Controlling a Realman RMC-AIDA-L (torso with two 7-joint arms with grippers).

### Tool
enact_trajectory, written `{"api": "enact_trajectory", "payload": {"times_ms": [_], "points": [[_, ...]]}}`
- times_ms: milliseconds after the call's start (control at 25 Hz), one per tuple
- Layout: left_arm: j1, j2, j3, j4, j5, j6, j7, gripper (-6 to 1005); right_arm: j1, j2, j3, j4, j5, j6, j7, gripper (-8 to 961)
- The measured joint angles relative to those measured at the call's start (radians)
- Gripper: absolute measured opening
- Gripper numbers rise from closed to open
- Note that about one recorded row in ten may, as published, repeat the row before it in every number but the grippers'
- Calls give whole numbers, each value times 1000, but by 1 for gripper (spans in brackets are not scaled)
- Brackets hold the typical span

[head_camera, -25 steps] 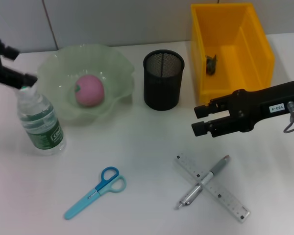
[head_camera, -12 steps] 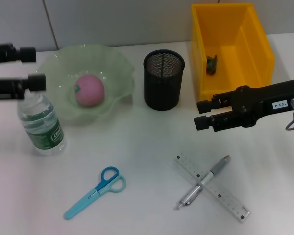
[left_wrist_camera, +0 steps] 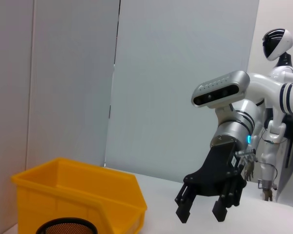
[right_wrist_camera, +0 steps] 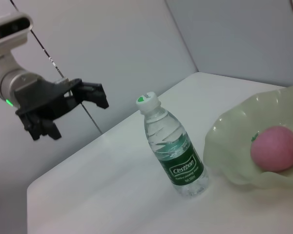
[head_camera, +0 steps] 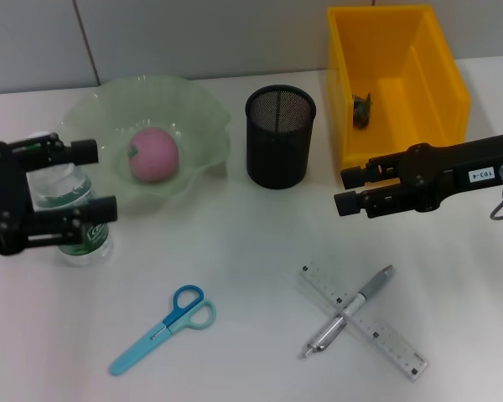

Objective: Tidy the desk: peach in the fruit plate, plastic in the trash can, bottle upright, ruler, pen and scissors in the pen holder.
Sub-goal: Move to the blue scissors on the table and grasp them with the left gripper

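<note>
The bottle (head_camera: 85,240) stands upright on the desk (head_camera: 251,251) at the left; the right wrist view shows the bottle (right_wrist_camera: 176,148) free, with my left gripper (right_wrist_camera: 63,105) open and well apart from it. From the head camera my left gripper (head_camera: 92,180) overlaps the bottle. The peach (head_camera: 155,155) lies in the fruit plate (head_camera: 197,109). My right gripper (head_camera: 345,189) hovers open in front of the trash can (head_camera: 436,75), which holds a dark scrap of plastic (head_camera: 362,110). The pen (head_camera: 352,308) lies across the ruler (head_camera: 390,342). The scissors (head_camera: 163,329) lie at front left. The pen holder (head_camera: 279,138) stands at centre.
In the left wrist view the trash can (left_wrist_camera: 88,195) and the pen holder's rim (left_wrist_camera: 63,226) sit low, with my right gripper (left_wrist_camera: 200,213) hanging beyond them. A grey wall closes off the back of the desk.
My left gripper has moved toward the near side. My right gripper has drifted slightly to the right.
</note>
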Motion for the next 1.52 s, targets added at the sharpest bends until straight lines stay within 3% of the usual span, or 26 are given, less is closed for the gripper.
{"api": "enact_trajectory", "payload": {"times_ms": [160,480,840,1040,1120,1240,1280,1520], "points": [[20,-16,7,-73,12,-20,95,801,0,0,0,0,0,0,-2,657],[22,-19,29,-106,60,-36,85,800,1,-4,-34,-2,-12,-19,-8,657],[-5,-20,246,64,206,-43,-220,799,-1,-5,-40,0,-39,-15,-33,657],[-35,-21,402,226,316,-60,-451,800,-1,-5,-39,0,-48,-14,-32,657],[-43,-21,424,249,335,-60,-485,800,-3,-7,-39,0,-49,-14,-32,657],[-72,-22,502,318,396,-49,-591,800,-3,-10,-39,0,-49,-13,-32,657],[-103,-22,568,357,438,-39,-675,800,-4,-10,-38,0,-49,-13,-32,657],[-173,-27,679,371,519,-47,-829,799,-3,-12,-37,-4,-49,-12,-32,657]]}}
